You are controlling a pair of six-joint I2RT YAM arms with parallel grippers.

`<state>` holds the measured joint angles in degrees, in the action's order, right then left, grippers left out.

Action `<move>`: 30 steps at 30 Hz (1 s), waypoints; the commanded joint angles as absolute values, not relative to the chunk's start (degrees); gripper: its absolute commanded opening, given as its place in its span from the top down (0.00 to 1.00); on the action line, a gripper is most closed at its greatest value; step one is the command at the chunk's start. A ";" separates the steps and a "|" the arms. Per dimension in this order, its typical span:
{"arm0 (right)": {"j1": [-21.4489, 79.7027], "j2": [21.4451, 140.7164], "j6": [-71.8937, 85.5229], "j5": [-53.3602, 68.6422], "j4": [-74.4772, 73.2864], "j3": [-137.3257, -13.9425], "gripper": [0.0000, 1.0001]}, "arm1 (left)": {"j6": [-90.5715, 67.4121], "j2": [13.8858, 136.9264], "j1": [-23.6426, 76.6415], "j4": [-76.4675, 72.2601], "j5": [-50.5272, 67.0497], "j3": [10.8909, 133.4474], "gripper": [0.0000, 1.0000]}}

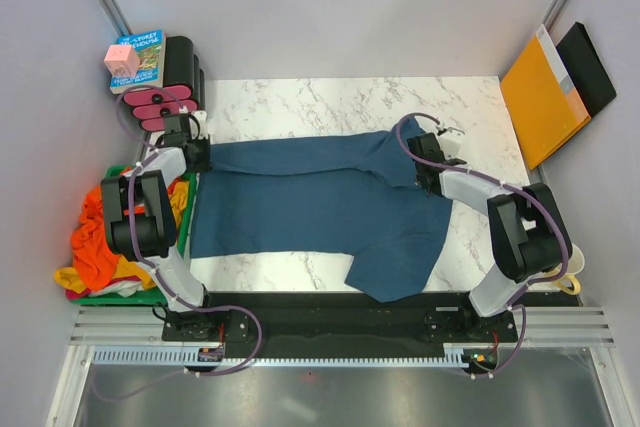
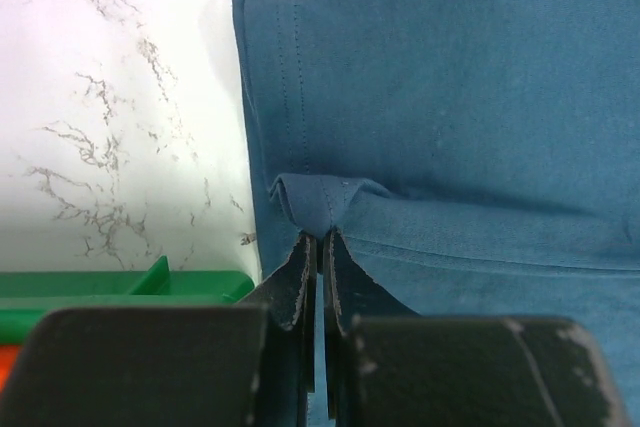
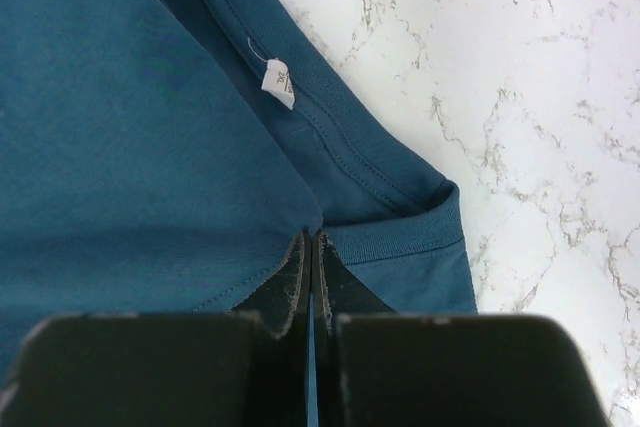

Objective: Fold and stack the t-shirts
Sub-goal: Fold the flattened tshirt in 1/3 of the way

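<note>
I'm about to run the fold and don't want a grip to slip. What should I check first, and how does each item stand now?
1. Left gripper shut on the hem of the teal-blue t-shirt: ok.
2. Right gripper shut on cloth beside the collar: ok.
3. Only one layer in each pinch: cannot tell.
4. Bare marble table beyond the shirt to fold onto: ok.
5. Near sleeve fully on the table: not ok, it laps over the near edge.
</note>
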<state>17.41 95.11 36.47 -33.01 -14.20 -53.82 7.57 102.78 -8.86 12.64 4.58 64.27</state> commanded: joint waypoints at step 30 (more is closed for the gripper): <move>17.31 90.25 34.28 -31.55 -18.10 -63.07 0.30 | 7.47 98.97 -10.02 17.75 6.32 73.28 0.23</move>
<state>17.41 89.23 36.91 -30.70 -19.18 -53.39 8.16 101.93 -9.19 15.62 6.15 67.37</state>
